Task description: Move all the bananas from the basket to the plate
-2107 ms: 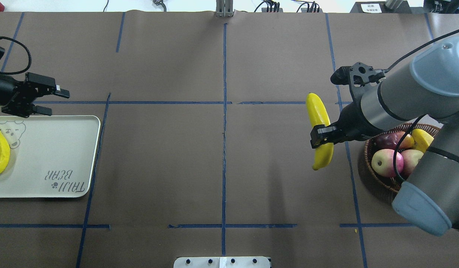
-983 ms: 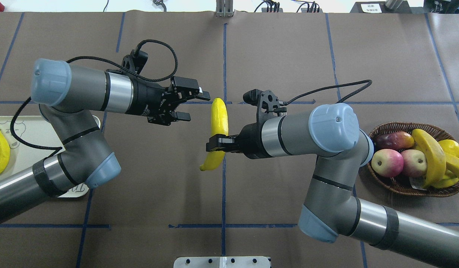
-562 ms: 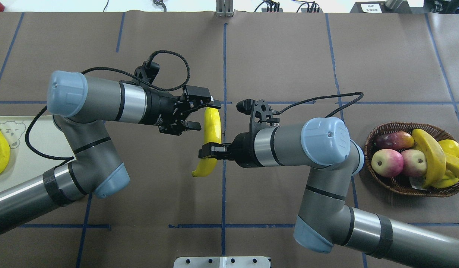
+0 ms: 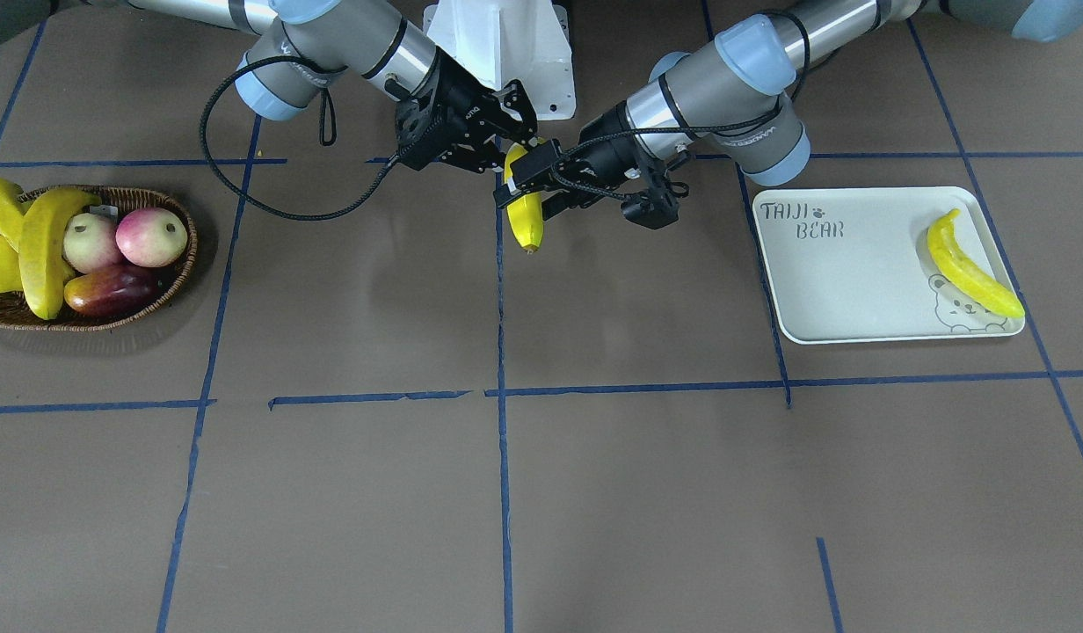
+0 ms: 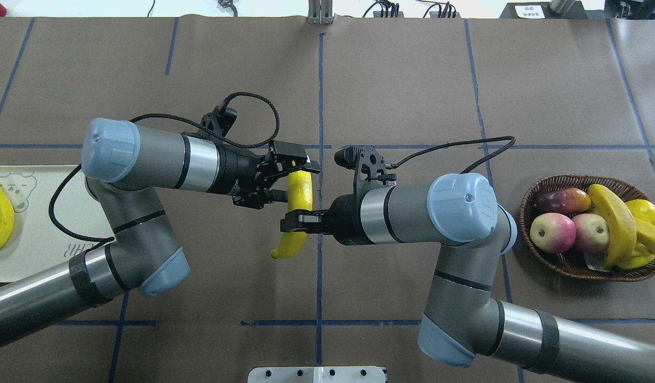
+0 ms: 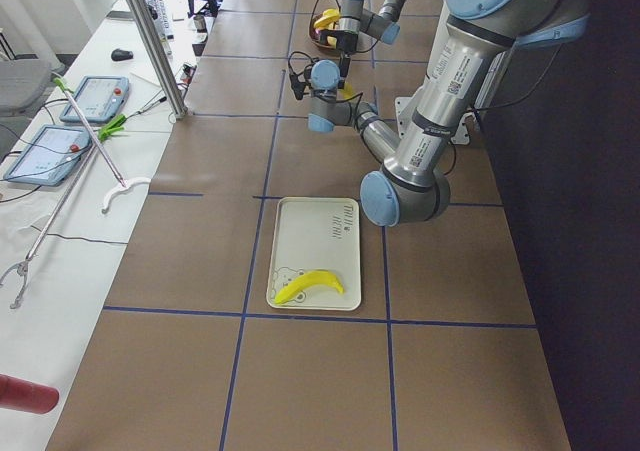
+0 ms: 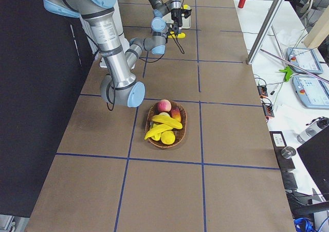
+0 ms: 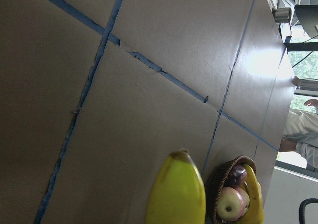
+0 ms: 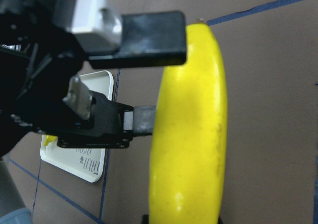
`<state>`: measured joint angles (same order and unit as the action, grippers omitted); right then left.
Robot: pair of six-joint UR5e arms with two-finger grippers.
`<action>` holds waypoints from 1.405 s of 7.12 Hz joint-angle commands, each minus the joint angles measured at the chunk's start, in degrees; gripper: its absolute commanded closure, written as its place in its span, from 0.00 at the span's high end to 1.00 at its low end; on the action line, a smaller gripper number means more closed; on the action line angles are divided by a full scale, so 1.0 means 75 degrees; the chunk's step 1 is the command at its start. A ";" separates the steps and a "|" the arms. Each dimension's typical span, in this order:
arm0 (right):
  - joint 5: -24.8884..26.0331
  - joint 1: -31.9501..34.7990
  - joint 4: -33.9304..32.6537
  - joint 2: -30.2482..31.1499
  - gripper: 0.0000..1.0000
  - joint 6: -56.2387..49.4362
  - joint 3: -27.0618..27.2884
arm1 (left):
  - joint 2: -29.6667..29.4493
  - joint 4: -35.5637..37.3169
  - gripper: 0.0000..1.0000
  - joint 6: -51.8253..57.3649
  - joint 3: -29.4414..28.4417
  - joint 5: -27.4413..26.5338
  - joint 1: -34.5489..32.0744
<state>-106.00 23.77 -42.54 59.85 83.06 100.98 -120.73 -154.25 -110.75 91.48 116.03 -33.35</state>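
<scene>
- Well apart from the plate [image 4: 858, 290], over the middle of the table, one banana [image 5: 300, 199] hangs in the air with its length running away from the robot. I judge it is held there because neither arm alone reaches from basket to plate, so this is the hand-over spot.
- The right gripper [image 5: 293, 222] pinches this banana across its nearer half, which leaves the far half bare for a second grasp.
- The left gripper [image 5: 298, 182], reaching in from the plate's side, has its fingers spread about that bare far end. The right wrist view shows one finger by the tip and the other at the fruit's flank. Whether either one touches it, I cannot tell.
- On the plate, at the end farthest from the hand-over, another banana [image 4: 972, 268] lies beside the bear drawing, and the rest of the plate is bare for more.
- Far from the plate, at the table's opposite end, the basket [image 5: 572, 268] holds at least two more bananas [image 5: 614, 221] resting on apples [image 5: 553, 232] and other fruit. The task looks less than half done.
- The risk is timing: if the right gripper lets go before the left one clamps, the fruit drops.
</scene>
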 commanded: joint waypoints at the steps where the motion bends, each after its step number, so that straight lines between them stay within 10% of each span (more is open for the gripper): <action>1: 0.0000 -0.0005 0.0000 0.0000 0.27 0.0000 0.0001 | -0.0004 0.0001 1.00 0.0002 0.0002 -0.0002 0.0122; 2: 0.0000 -0.0005 -0.0011 0.0000 0.27 0.0012 0.0001 | -0.0004 0.0001 0.93 0.0002 0.0014 -0.0129 0.0122; 4: 0.0000 -0.0005 0.0000 0.0000 0.29 0.0012 0.0001 | -0.0004 0.0001 0.49 -0.0033 0.0048 -0.0154 0.0122; 6: 0.0000 0.0006 0.0000 0.0000 0.56 0.0070 0.0024 | 0.0078 0.0001 0.07 -0.0057 0.0107 -0.0387 0.0111; 8: 0.0000 -0.0005 0.0000 0.0000 0.99 0.0444 0.0071 | 0.0101 0.0001 0.04 -0.0045 0.0107 -0.0388 0.0111; 10: -0.0035 0.0053 -0.0023 0.0011 1.00 0.0446 0.0234 | 0.0230 0.0001 0.04 -0.0034 0.0096 -0.0400 0.0111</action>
<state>-106.06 23.89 -42.58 59.87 86.31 101.97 -119.59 -154.25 -111.07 92.26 113.11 -32.52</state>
